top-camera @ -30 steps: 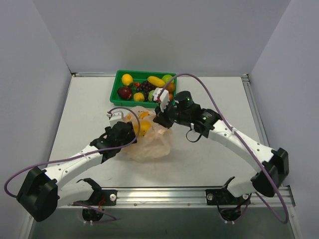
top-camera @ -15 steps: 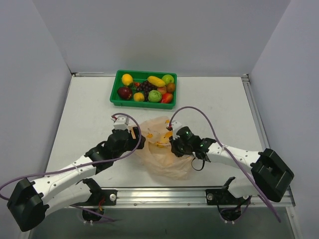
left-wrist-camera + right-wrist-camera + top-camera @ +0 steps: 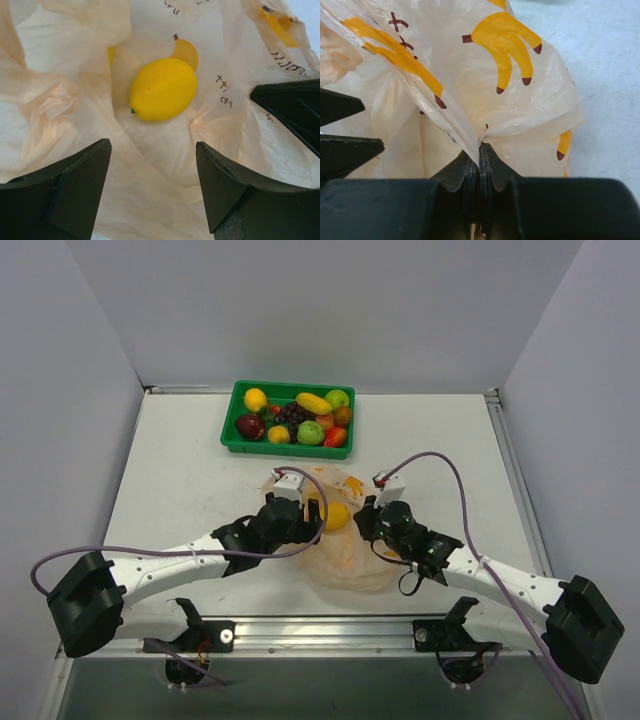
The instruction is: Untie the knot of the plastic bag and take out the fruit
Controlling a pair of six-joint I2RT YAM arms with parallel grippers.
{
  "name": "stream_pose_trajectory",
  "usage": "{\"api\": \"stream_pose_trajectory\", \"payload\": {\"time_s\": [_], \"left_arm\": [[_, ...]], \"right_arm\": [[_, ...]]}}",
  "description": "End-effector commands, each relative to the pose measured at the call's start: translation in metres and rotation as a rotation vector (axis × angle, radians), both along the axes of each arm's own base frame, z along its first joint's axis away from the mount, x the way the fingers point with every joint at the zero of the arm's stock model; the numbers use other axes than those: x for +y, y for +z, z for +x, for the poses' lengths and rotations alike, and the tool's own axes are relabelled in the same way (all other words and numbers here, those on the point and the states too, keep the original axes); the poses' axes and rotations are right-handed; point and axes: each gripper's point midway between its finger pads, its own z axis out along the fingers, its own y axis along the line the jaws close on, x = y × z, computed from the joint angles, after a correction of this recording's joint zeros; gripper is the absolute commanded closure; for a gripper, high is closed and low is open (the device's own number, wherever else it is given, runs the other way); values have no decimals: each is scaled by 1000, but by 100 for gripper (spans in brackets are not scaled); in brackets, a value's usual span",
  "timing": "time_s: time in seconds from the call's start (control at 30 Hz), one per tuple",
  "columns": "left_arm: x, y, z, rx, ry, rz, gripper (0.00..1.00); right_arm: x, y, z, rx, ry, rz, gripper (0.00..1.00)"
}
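Knot trouble looks over, since none shows. Your right gripper [image 3: 480,148] is pressed together on the bag [image 3: 520,110] edge at mid-table. Your left gripper [image 3: 152,150] hangs spread over a lemon [image 3: 163,89] inside. Other fruit [image 3: 314,403] sits in the tray [image 3: 229,418]; the lemon looks left to lift.

The plastic bag [image 3: 350,565] lies on the table [image 3: 180,470] before the tray [image 3: 290,386], with a fruit [image 3: 163,89] inside it
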Motion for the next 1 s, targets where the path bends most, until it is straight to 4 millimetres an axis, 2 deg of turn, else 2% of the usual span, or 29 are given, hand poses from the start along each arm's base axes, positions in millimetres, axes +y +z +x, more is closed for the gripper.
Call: {"api": "stream_pose_trajectory", "payload": {"time_s": [0.0, 0.23, 0.27, 0.33, 0.37, 0.43, 0.5, 0.7, 0.9, 0.97], "left_arm": [[-25, 43, 23, -143, -26, -54, 21], [-57, 40, 35, -203, -141, -2, 21], [-61, 30, 37, -198, -158, 23, 20], [-66, 28, 42, -228, -190, 56, 17], [-67, 15, 44, -222, -204, 91, 16], [-69, 9, 50, -231, -215, 122, 12], [-69, -6, 54, -192, -228, 139, 9], [-88, -31, 46, -162, -397, 168, 3], [-86, -52, 48, -138, -463, 207, 3], [-86, -53, 49, -141, -463, 216, 14]], "right_arm": [[-6, 20, 14, -57, -81, 49, 99], [1, 12, 11, -7, -69, 78, 100], [1, 13, 11, -7, -67, 83, 100], [3, 12, 10, 2, -62, 94, 100], [3, 12, 10, 7, -60, 99, 100], [3, 12, 9, 14, -60, 109, 100], [2, 12, 8, 16, -58, 114, 100], [-4, 6, 7, 34, -62, 115, 100], [-11, 0, 8, 46, -75, 111, 100], [-13, -2, 8, 53, -80, 114, 100]]}}
